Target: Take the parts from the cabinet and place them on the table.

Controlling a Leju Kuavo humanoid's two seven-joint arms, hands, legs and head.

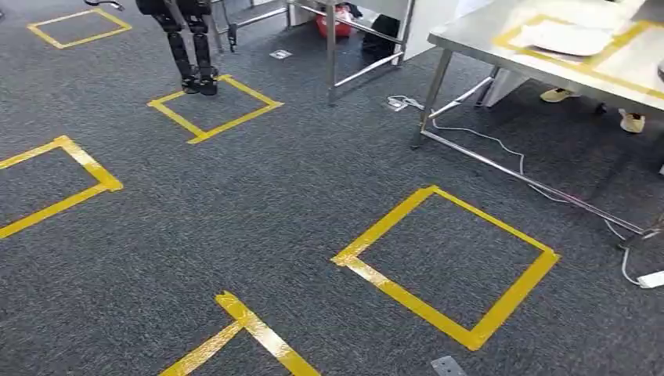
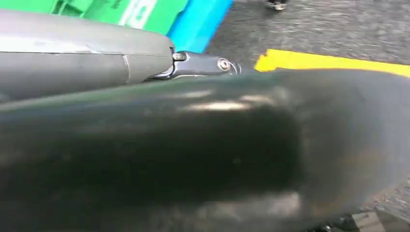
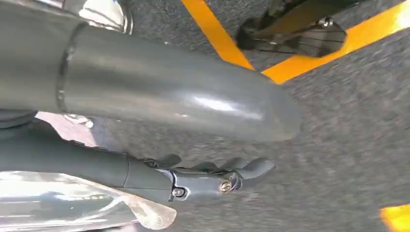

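Observation:
The steel table [image 1: 470, 35] stands ahead at the far right, with a yellow tape frame on top and a white bag [image 1: 565, 37] lying inside it. My right hand [image 3: 159, 140] hangs over the carpet with its thumb and dark fingers stretched out. A crinkled clear plastic bag [image 3: 72, 208] with a part in it lies against those fingers, and a pale corner of it shows between thumb and fingers. My left hand [image 2: 145, 58] hangs low, thumb and one dark finger [image 2: 203, 65] straight, with nothing seen in it.
Yellow tape squares [image 1: 450, 262] mark the grey carpet. Another robot's legs [image 1: 192, 47] stand on a far square. White cables [image 1: 501, 149] and a power strip [image 1: 650, 280] lie under the table, where a person's shoes [image 1: 557, 95] show. Green and blue bins [image 2: 159, 14] sit behind my left hand.

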